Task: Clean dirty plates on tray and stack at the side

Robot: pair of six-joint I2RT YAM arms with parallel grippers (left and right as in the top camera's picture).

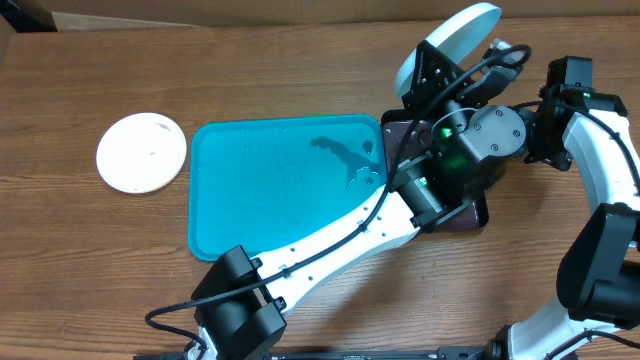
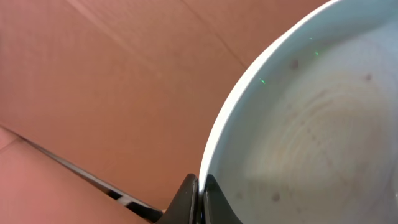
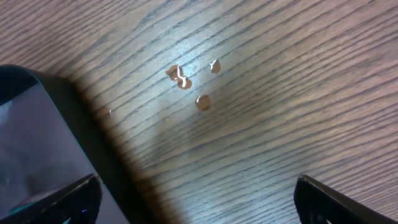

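- The left pincer [image 2: 199,196] is clenched on the rim of the pale blue plate [image 1: 458,40], holding it tilted in the air beyond the far right corner of the tray [image 1: 250,190].
- The right pincer [image 3: 199,204] is released, jaws wide, low over the worktop [image 3: 292,81] beside the black tray [image 3: 37,130]; droplets [image 3: 185,79] lie there.
- 1 white plate [image 1: 141,152] rests on the worktop just left of the tray.

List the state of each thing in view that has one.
pale blue plate: held up, tilted, speckled
left gripper: shut on pale blue plate rim
turquoise tray: wet streak, no plate visible on it
white plate: flat on table, beside turquoise tray, faintly marked
right gripper: open, empty, above table
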